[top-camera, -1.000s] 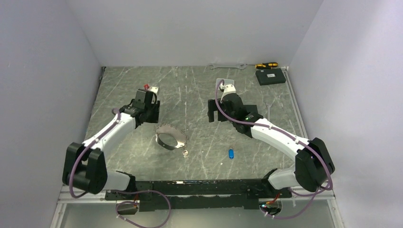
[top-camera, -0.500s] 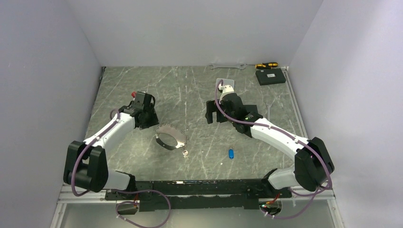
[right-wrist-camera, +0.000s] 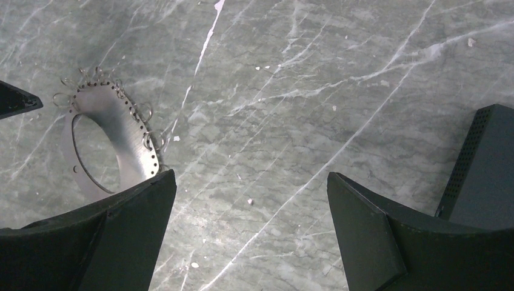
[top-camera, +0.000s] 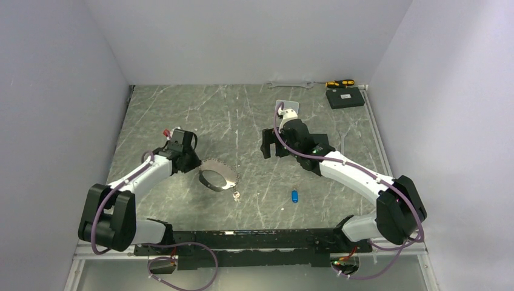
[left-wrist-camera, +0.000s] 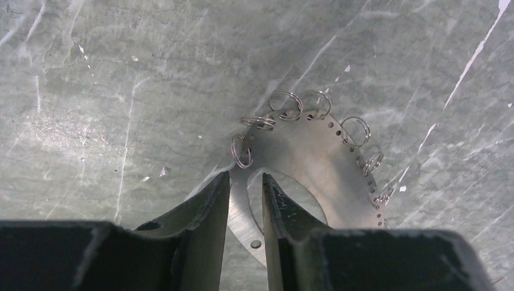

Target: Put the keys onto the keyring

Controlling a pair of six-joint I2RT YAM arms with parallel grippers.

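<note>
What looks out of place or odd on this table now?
Nothing looks spilled or broken. Only this: both keys lie loose on the table, not on the keyring. The silver key is just beside it; the blue key lies farther off, alone.

Left end effector [top-camera: 191, 162] has pulled in from farther back on the worktop and come down at the keyring's [top-camera: 216, 175] left edge. Its fingers [left-wrist-camera: 215, 200] now straddle the flat band with a narrow gap, possibly pinching it. Right end effector [top-camera: 271, 144] has nudged slightly left.
</note>
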